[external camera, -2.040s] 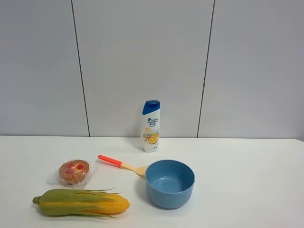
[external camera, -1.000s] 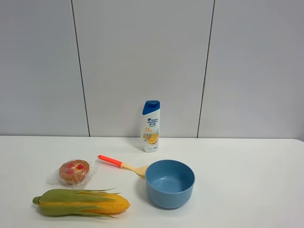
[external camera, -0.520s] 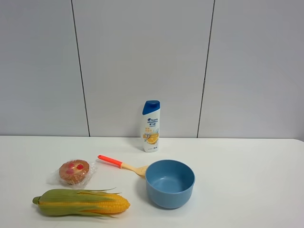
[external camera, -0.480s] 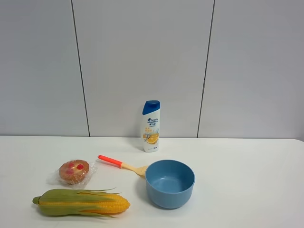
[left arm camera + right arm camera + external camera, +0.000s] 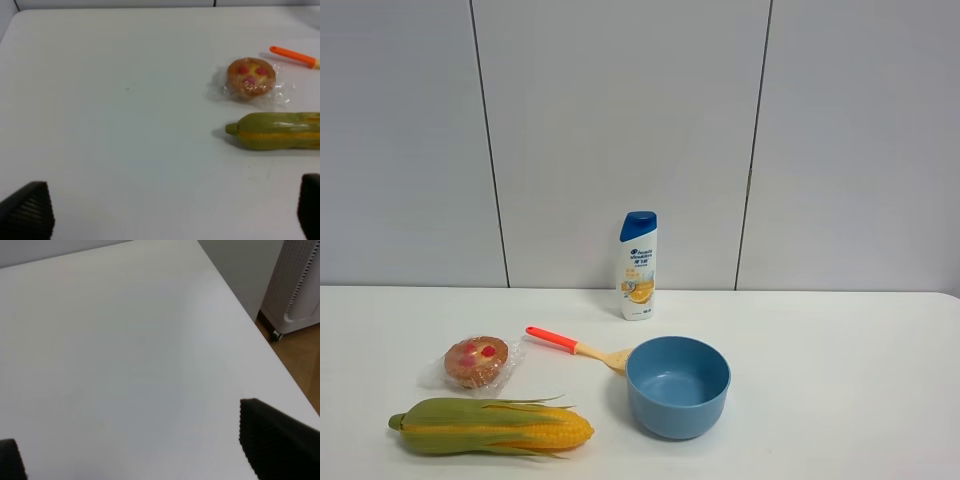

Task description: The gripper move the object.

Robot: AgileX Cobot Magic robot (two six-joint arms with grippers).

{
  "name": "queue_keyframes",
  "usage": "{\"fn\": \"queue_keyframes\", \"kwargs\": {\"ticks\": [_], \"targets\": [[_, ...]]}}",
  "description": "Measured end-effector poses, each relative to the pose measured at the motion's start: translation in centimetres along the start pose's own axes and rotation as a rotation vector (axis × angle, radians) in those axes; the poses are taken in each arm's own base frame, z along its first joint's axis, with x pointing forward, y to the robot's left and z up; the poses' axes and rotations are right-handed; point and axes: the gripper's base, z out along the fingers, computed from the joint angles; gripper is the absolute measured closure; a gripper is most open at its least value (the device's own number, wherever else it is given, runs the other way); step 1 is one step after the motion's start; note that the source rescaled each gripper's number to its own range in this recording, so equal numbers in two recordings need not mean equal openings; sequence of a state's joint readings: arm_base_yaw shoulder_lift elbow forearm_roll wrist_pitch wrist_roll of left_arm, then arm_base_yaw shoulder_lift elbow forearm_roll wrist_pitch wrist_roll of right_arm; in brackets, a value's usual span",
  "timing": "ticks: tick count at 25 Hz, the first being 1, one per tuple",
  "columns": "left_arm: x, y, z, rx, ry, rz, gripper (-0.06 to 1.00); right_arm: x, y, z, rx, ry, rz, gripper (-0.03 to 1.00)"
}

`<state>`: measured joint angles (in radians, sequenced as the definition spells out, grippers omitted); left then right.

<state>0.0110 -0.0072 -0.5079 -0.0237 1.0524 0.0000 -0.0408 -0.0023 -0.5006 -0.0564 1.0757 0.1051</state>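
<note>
The corn cob (image 5: 490, 427), yellow with green husk, lies on its side at the front left of the white table (image 5: 840, 380). Neither arm shows in the exterior high view. In the left wrist view the corn (image 5: 280, 131) lies ahead and off to one side of my left gripper (image 5: 167, 215), well apart from it. The left gripper's black fingertips (image 5: 25, 210) stand wide apart with nothing between them. My right gripper (image 5: 145, 450) is also open and empty, over bare table near the table's edge (image 5: 250, 320).
A plastic-wrapped muffin (image 5: 476, 361) sits just behind the corn. A red-handled wooden spatula (image 5: 575, 346) lies between it and a blue bowl (image 5: 675, 420). A shampoo bottle (image 5: 638, 265) stands by the back wall. A white perforated cart (image 5: 300, 280) stands on the floor beyond the table's edge.
</note>
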Motion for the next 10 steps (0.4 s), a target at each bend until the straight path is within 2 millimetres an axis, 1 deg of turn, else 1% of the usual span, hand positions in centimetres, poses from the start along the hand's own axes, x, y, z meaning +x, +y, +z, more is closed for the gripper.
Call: {"fn": "queue_keyframes", "kwargs": {"ticks": [10], "targets": [[0.00, 0.00, 0.00, 0.000, 0.000, 0.000, -0.06, 0.00, 0.00, 0.00, 0.000, 0.000, 0.000, -0.03]]}}
